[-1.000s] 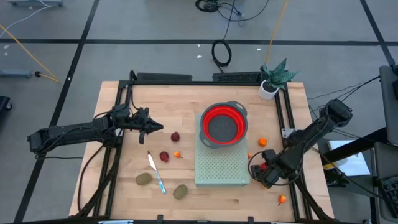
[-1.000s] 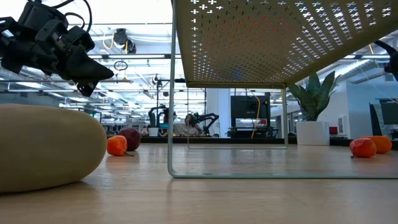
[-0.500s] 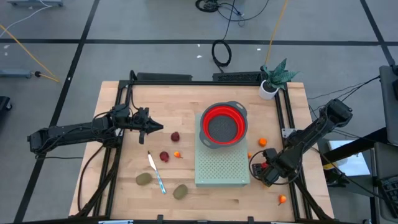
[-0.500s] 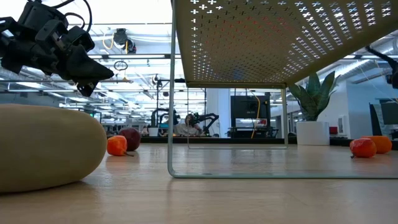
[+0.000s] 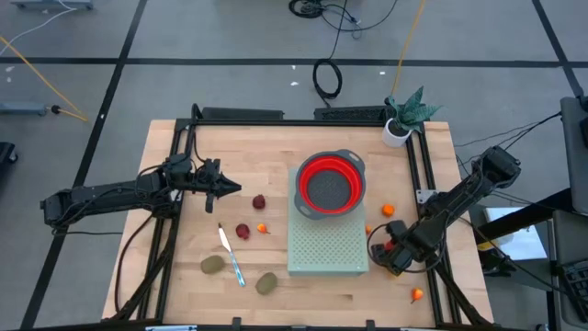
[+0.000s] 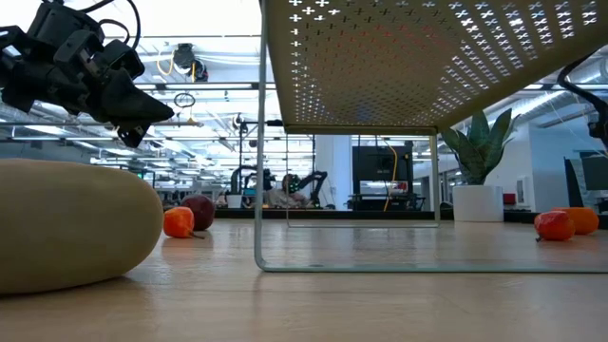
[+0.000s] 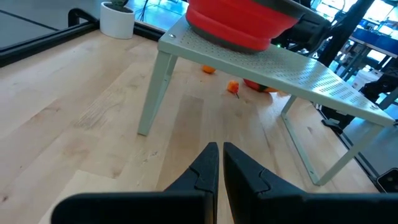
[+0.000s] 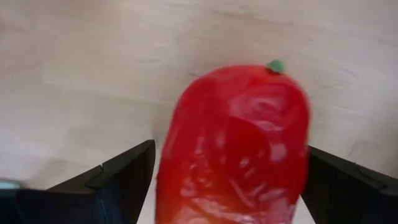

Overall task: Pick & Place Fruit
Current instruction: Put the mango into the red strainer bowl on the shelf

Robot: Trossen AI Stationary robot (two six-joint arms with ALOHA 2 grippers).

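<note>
The elongated red fruit [image 8: 239, 106] with a green stem tip lies on the wooden table near its right edge, a little of it showing under my right gripper [image 5: 393, 246]. That gripper [image 8: 231, 148] points down, open, one finger on either side of the fruit; no touch shows. My left gripper [image 5: 234, 190] hovers shut over the table's left half. Two dark red balls [image 5: 259, 201] [image 5: 243, 231], two brown-green ovals [image 5: 213, 265] [image 5: 266, 282] and tiny orange balls [image 5: 262, 228] [image 5: 389, 210] [image 5: 417, 295] rest on the table.
A red collapsible bowl [image 5: 308, 173] with a grey rim stands on the far end of a pale green perforated rack [image 5: 326, 248] at the table's middle. A knife with a light-blue handle [image 5: 231, 254] lies between the fruits at the left. A potted plant [image 5: 401, 118] stands at the far right corner.
My right gripper has sunk a little toward the red fruit and stays open. My left arm and the fruits have kept still.
</note>
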